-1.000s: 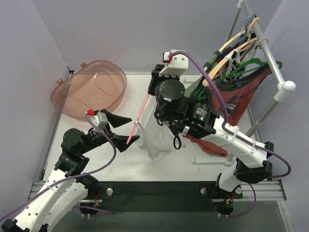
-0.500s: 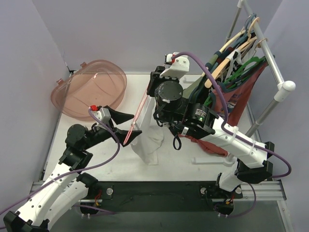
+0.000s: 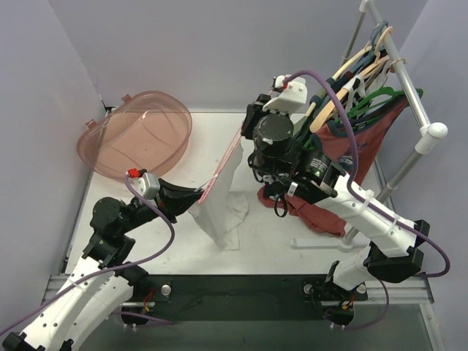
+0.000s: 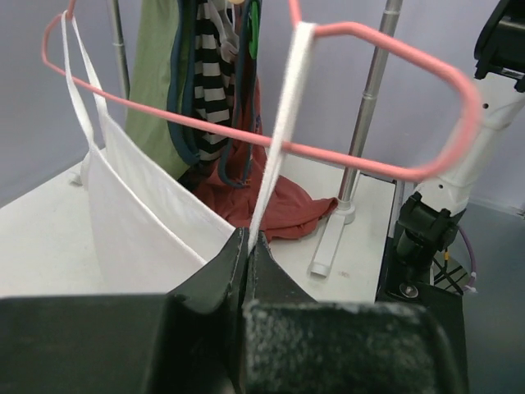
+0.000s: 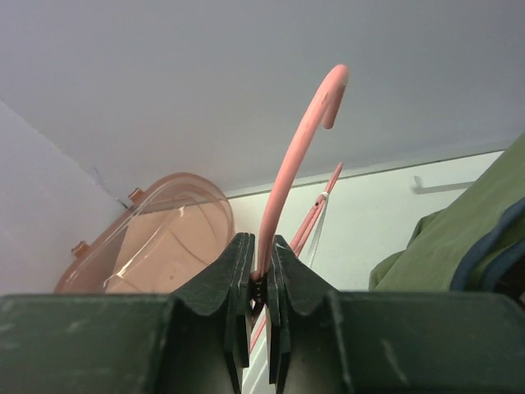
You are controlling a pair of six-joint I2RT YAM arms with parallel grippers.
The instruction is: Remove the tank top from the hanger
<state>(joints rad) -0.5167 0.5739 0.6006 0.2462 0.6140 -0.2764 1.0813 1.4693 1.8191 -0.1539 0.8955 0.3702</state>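
The left gripper [image 4: 248, 248] is pinched tight on a white strap [image 4: 283, 131] of the tank top [image 4: 139, 217]; that strap runs up over the pink hanger [image 4: 361, 162], the other strap looping its far end; the right gripper [image 5: 261, 279] is clamped on the hanger's neck below the hook; the top's body hangs between the arms over the table [image 3: 270, 245], near a red garment [image 3: 322, 212].

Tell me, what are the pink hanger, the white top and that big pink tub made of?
Hanger: probably plastic or coated wire; a smooth, evenly pink, rounded rod with a slight sheen.
Tank top: thin white cloth, matte; it drapes and folds softly.
Tub: apparently translucent pink plastic; see-through walls with glossy highlights.
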